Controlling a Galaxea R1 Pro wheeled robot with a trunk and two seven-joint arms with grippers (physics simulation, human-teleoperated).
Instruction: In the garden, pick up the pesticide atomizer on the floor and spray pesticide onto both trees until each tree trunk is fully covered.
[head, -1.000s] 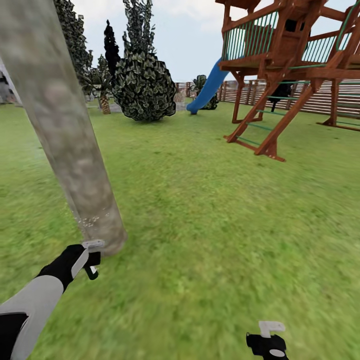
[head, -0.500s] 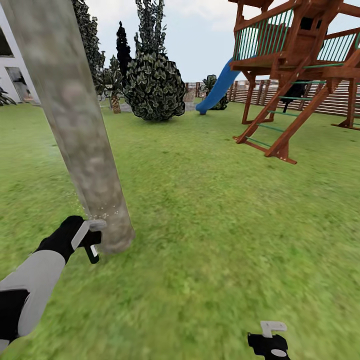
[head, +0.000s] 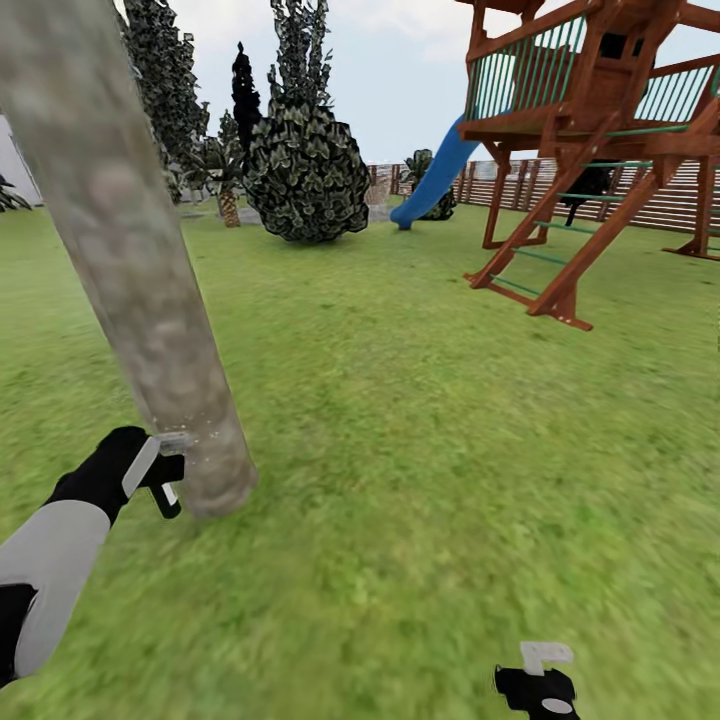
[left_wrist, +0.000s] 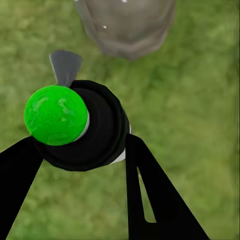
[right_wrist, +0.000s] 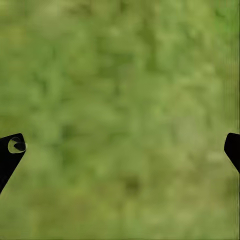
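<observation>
Shifted a little leftward in the head view since half a second ago, left gripper (head: 160, 472) and trunk (head: 130, 250) together; no such shift for the far playset (head: 590, 120).

Nearest, well to the right of the trunk's foot and closer to the robot: right gripper (head: 537, 675), low over the lawn (head: 420, 450). Spread wide, going by the wrist view, with black fingertips (right_wrist: 11, 150) at opposite edges and only blurred grass between. Holding nothing.

Just beside the trunk's foot, on its left: left gripper at the end of a black and grey arm, closed around the atomizer (left_wrist: 87, 127). From the wrist camera, a round black bottle with a bright green cap and a grey nozzle (left_wrist: 65, 65), gripped between two black fingers (left_wrist: 150, 200). Held above the grass, nozzle towards the trunk's base, close to the bark; cannot tell whether touching. Fine white specks (head: 190, 435) on the bark just above the gripper.

Leaning to the left in the head view, pale grey-brown and blotchy, thick, rising out of frame: the trunk itself.

Far behind the trunk, to its right: round bush (head: 305, 170) with a small palm (head: 228, 190) beside it. Further right: wooden playset with blue slide (head: 435, 175), and behind that a slatted fence (head: 640, 205).
</observation>
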